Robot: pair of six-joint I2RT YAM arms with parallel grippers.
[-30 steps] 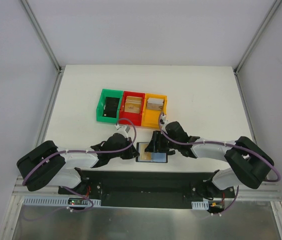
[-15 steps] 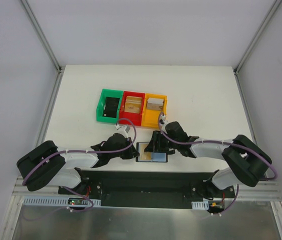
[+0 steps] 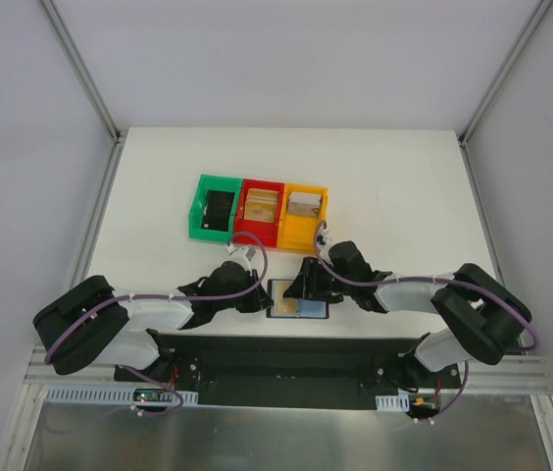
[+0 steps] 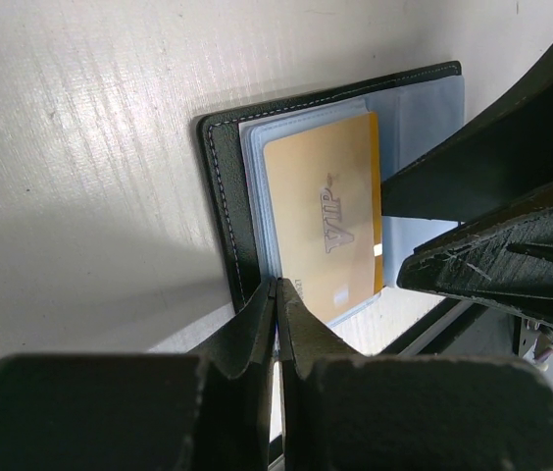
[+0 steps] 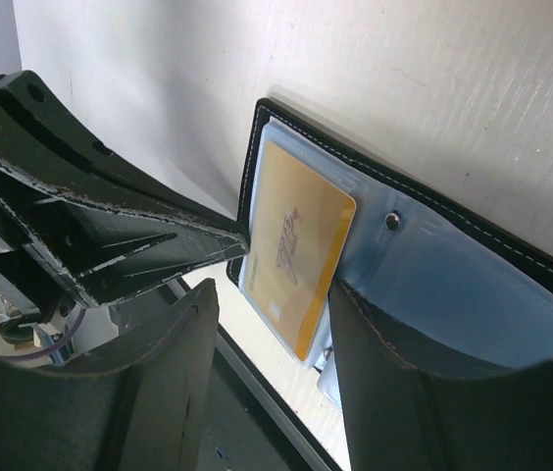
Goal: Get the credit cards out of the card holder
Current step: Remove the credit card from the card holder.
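Note:
The card holder lies open on the table near the front edge, black with grey-blue panels. One tan-gold credit card sits in its left panel and also shows in the right wrist view. My left gripper is shut, its tips pressed on the holder's black left border. In the top view it sits just left of the holder. My right gripper is open and straddles the card's right end. One of its fingers rests on the blue right panel.
Green, red and orange bins stand in a row just behind the holder. The red one holds tan cards, the orange one whitish-grey ones, the green one something black. The table's front edge and a black rail are close below the holder.
The right arm has shifted very slightly. The holder, the card and the left gripper stay where they were.

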